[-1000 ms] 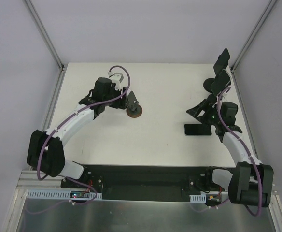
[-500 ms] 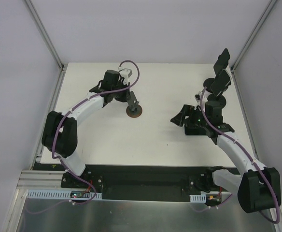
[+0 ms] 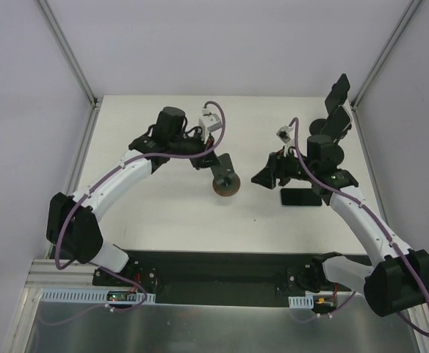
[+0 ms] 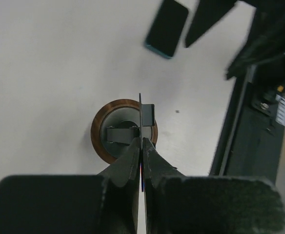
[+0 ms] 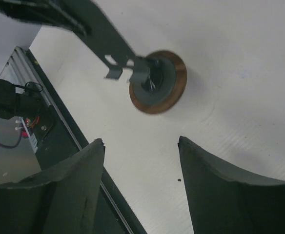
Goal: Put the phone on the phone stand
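Black phone (image 3: 300,197), copper-rimmed grey phone stand (image 3: 226,185), white table (image 3: 163,213).

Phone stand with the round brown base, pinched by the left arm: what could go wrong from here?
1. The left gripper is shut only on the thin dark plate of the phone stand with the round brown base, so the stand may twist or slip.
2. The open right gripper hangs close to that stand; the arms could bump.
3. The slim black phone lies flat on the white table, likely hard to pinch.
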`<action>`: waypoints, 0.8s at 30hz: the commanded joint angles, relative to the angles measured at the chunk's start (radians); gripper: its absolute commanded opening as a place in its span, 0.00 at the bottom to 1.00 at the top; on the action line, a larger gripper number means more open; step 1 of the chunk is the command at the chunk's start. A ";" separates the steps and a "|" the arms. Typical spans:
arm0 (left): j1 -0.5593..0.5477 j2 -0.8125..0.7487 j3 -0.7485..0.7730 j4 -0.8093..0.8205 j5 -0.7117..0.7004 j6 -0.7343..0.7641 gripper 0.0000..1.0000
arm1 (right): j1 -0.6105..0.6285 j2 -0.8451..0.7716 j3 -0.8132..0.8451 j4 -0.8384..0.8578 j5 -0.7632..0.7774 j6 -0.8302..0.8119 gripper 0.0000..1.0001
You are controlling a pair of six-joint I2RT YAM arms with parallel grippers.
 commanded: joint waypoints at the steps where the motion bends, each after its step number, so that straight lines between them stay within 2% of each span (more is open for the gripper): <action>1: -0.142 -0.115 0.017 -0.018 0.264 0.109 0.00 | 0.028 -0.011 0.118 -0.061 -0.208 -0.086 0.61; 4: -0.198 -0.141 0.028 -0.038 0.310 0.117 0.00 | 0.065 -0.040 0.134 -0.092 -0.255 -0.088 0.51; 11: -0.250 -0.177 0.052 -0.038 0.388 0.075 0.00 | 0.157 -0.173 0.065 -0.046 -0.263 -0.033 0.50; 13: -0.256 -0.189 0.049 -0.036 0.387 0.077 0.00 | 0.175 -0.195 0.052 -0.022 -0.252 0.004 0.44; 15: -0.258 -0.207 0.042 -0.038 0.380 0.083 0.00 | 0.180 -0.233 0.080 -0.103 -0.183 -0.019 0.46; 17: -0.258 -0.216 0.040 -0.038 0.379 0.088 0.00 | 0.178 -0.290 0.086 -0.152 -0.145 -0.033 0.57; 19: -0.265 -0.220 0.037 -0.036 0.382 0.091 0.00 | 0.178 -0.319 0.088 -0.158 -0.152 -0.027 0.62; 24: -0.268 -0.206 0.036 -0.038 0.403 0.092 0.00 | 0.189 -0.353 0.057 -0.088 -0.201 0.044 0.63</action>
